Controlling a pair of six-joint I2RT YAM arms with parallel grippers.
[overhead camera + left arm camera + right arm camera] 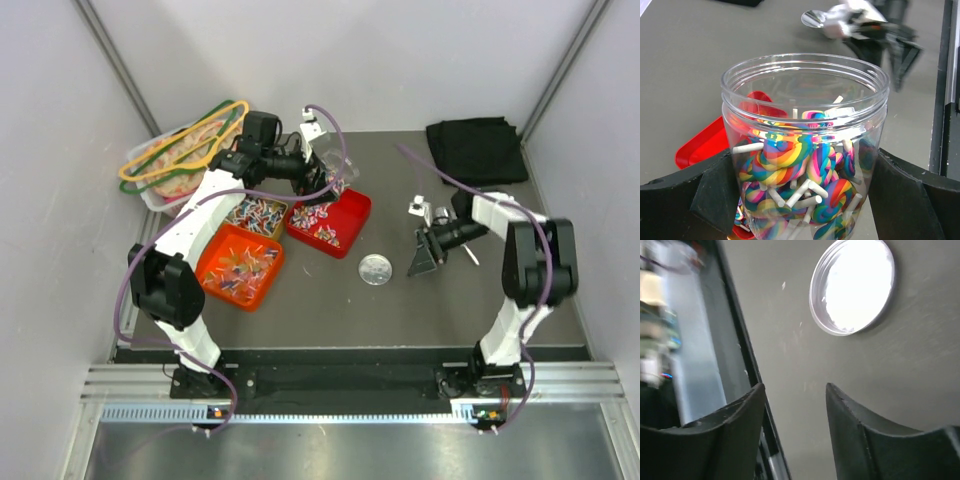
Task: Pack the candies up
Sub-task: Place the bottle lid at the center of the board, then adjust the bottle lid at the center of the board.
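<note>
On the grey bench (pixel 400 320), candies (pixel 243 262) are seen in red trays (pixel 355 205) and in a clear jar (pixel 805 100) clasped by the left gripper (pixel 800 195), seemingly for filling, while the empty right gripper (pixel 795 390) is held parted beside the lid (pixel 852 285).

Black cloth (pixel 478 150) lies crumpled at the far right corner of the grey table (pixel 330 310). Clear bin (pixel 148 200) sits at the far left by the wall, holding pink-orange items (pixel 175 160). Hangers (pixel 200 130) lie on top of them, yellow, green and orange, poking out past the rim. Metal rail (pixel 120 385) runs along the near edge, well apart from both.
</note>
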